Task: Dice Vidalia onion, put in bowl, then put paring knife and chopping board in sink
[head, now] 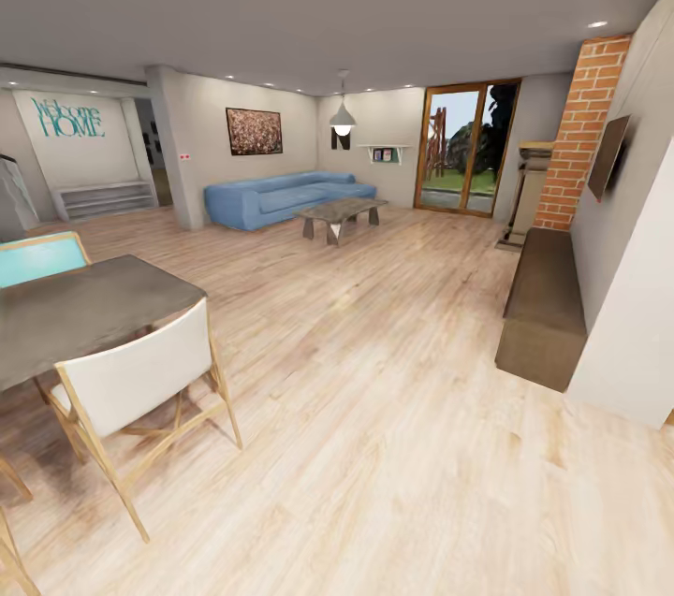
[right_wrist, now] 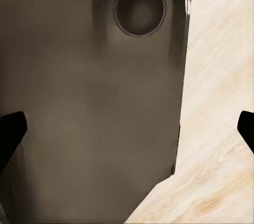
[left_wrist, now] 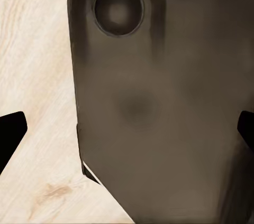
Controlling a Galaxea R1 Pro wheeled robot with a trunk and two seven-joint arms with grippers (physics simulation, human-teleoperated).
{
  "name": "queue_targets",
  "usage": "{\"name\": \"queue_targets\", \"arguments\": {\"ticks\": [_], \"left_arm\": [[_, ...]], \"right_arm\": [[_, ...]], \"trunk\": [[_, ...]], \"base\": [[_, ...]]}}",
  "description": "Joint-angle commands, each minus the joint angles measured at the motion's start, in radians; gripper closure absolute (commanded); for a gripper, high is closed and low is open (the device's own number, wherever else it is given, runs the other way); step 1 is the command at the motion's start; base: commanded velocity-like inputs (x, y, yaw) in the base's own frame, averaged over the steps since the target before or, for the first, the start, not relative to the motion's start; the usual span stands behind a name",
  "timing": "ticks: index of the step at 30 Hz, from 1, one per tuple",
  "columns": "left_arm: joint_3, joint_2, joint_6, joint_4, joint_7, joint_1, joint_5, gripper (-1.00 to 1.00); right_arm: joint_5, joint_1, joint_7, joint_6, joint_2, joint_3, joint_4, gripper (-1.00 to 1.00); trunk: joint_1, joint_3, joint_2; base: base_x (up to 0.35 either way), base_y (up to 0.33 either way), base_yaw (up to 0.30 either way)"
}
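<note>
I am in a living and dining room. The onion, sink, chopping board, paring knife, bowl and countertop are out of view. In the left wrist view my left gripper (left_wrist: 127,134) is open, its dark fingertips (left_wrist: 10,134) wide apart over a dark rounded part of my own body and pale wooden floor. My right gripper (right_wrist: 127,134) is open in the same way in the right wrist view, with nothing between its fingertips (right_wrist: 11,131).
A grey dining table (head: 84,315) with a white chair (head: 140,371) and a turquoise chair (head: 37,259) stands at the left. A brown low cabinet (head: 543,306) lines the right wall. Far ahead are a blue sofa (head: 281,198) and a coffee table (head: 339,212). Wooden floor (head: 374,428) lies between.
</note>
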Motion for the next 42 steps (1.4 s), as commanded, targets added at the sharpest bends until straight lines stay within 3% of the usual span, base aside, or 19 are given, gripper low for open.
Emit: {"name": "queue_targets", "arguments": {"ticks": [1, 5, 11, 28, 32, 38, 42], "left_arm": [[0.001, -0.001, -0.001, 0.002, -0.002, 0.001, -0.003, -1.0], [0.002, 0.0, -0.001, 0.0, -0.001, 0.001, -0.004, -1.0], [0.0, -0.002, -0.002, -0.001, -0.002, 0.001, -0.002, -1.0], [0.004, 0.003, -0.002, -0.008, 0.0, 0.001, -0.002, -1.0], [0.004, 0.0, -0.002, -0.031, 0.0, 0.001, -0.002, -1.0], [0.004, -0.004, -0.002, -0.166, -0.003, 0.001, 0.002, -1.0], [0.004, -0.007, -0.002, -0.229, -0.004, 0.001, 0.002, -1.0]], "right_arm": [[-0.003, 0.003, 0.0, -0.001, 0.003, 0.003, -0.005, -1.0], [-0.003, 0.003, 0.0, -0.002, 0.003, 0.003, -0.005, -1.0], [-0.004, -0.017, 0.0, 0.0, 0.034, 0.003, -0.026, -1.0], [-0.004, -0.019, 0.0, -0.001, 0.034, 0.002, -0.04, -1.0], [-0.005, -0.019, 0.0, -0.002, 0.034, 0.002, -0.042, -1.0], [-0.007, -0.019, 0.001, -0.02, 0.038, 0.001, -0.046, -1.0], [-0.006, -0.019, 0.001, -0.115, 0.037, 0.001, -0.073, -1.0]], "trunk": [[0.0, 0.0, 0.0], [0.0, 0.0, 0.0], [0.0, 0.0, 0.0], [0.0, 0.0, 0.0], [0.0, 0.0, 0.0], [0.0, 0.0, 0.0], [0.0, 0.0, 0.0]], "base": [[0.0, 0.0, 0.0], [0.0, 0.0, 0.0], [0.0, 0.0, 0.0], [0.0, 0.0, 0.0], [0.0, 0.0, 0.0], [0.0, 0.0, 0.0], [0.0, 0.0, 0.0]]}}
